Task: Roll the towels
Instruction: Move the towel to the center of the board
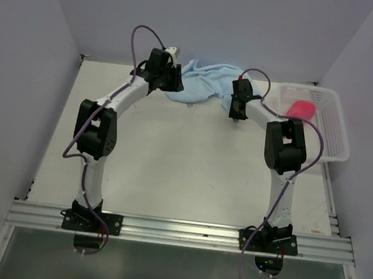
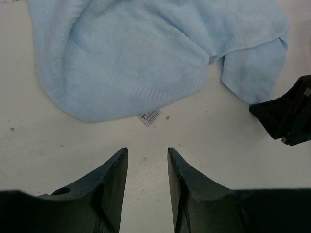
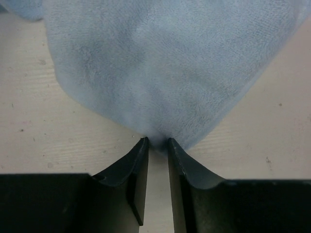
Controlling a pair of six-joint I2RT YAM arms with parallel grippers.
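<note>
White tabletop [image 1: 189, 173] filled the scene, the light blue towel [image 1: 203, 81] bunched just ahead of the left pincer [image 2: 146, 151], which stood apart and empty; the right pincer [image 3: 156, 141] looked nipped on its corner. So thin a bite could slip when pulled. Only the overhead view showed the red-pink towel [image 1: 302, 110] in the white basket [image 1: 335, 139], beside the right pincer

We are reading the surfaces.
We are seeing looped, fuzzy cloth on the light blue towel [image 2: 146, 58], with a flatter woven band near its hem; the table [image 2: 233, 160] is looking matt, pale and faintly grained, and the basket [image 1: 336, 129] at its far right edge is showing white plastic mesh.
</note>
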